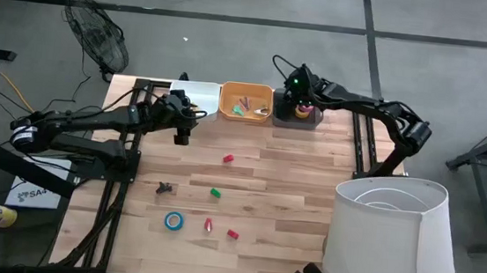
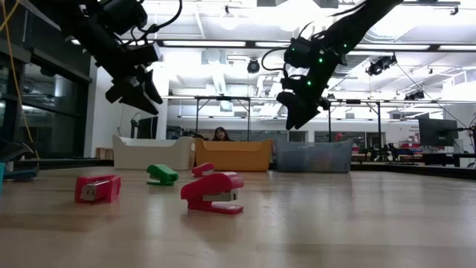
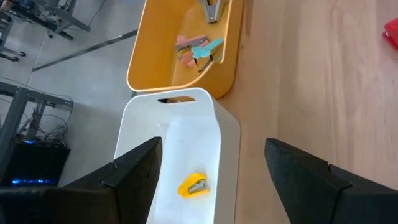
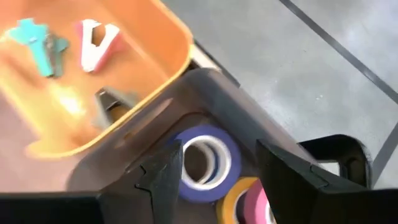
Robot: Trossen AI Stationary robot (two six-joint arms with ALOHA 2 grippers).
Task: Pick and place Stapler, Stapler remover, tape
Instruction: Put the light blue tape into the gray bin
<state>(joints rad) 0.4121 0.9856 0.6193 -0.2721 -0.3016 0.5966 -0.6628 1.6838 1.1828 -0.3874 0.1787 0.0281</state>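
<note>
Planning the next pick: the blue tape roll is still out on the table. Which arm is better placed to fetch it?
Probably left. The blue tape roll lies on the left half of the table, nearer the left gripper, whose fingers are open and empty. The right gripper hangs over the dark bin, farther off.

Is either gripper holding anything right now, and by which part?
Nothing is held. The left gripper is open above the white bin; the right gripper is open over the tape bin.

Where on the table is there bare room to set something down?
The table's right half is bare wood, from the red stapler across to the lampshade. Another bare strip lies between the bins and that stapler. The front left is crowded: black remover, green stapler, blue tape and two red staplers.
</note>
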